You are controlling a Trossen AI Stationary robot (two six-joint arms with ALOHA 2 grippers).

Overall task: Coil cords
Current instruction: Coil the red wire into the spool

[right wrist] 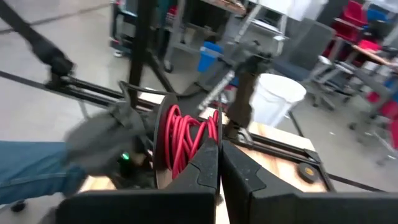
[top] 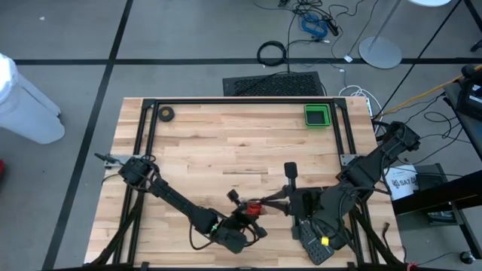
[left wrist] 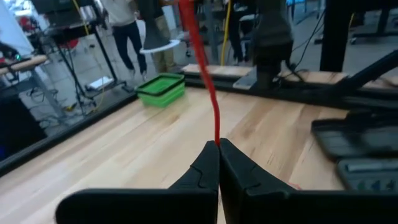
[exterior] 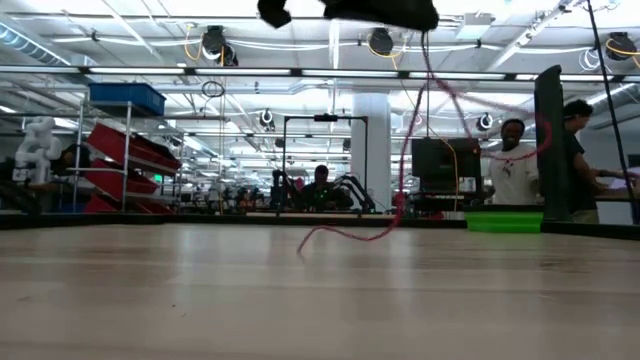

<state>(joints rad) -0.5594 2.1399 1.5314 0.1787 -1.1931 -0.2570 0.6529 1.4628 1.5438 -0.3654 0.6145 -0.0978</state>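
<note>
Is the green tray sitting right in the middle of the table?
No, the green tray sits at a far corner of the table.

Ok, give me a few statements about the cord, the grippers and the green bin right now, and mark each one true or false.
1. The left gripper is shut on the red cord. True.
2. The green bin sits at the near edge between the arms. False: it is at the table's far edge, toward the right arm's side.
3. Red cord is wound in loops on the reel in front of the right gripper. True.
4. The right gripper's fingers stand wide open. False: they are shut together.
5. In the low view the whole cord lies flat on the table. False: it hangs down from above.
</note>
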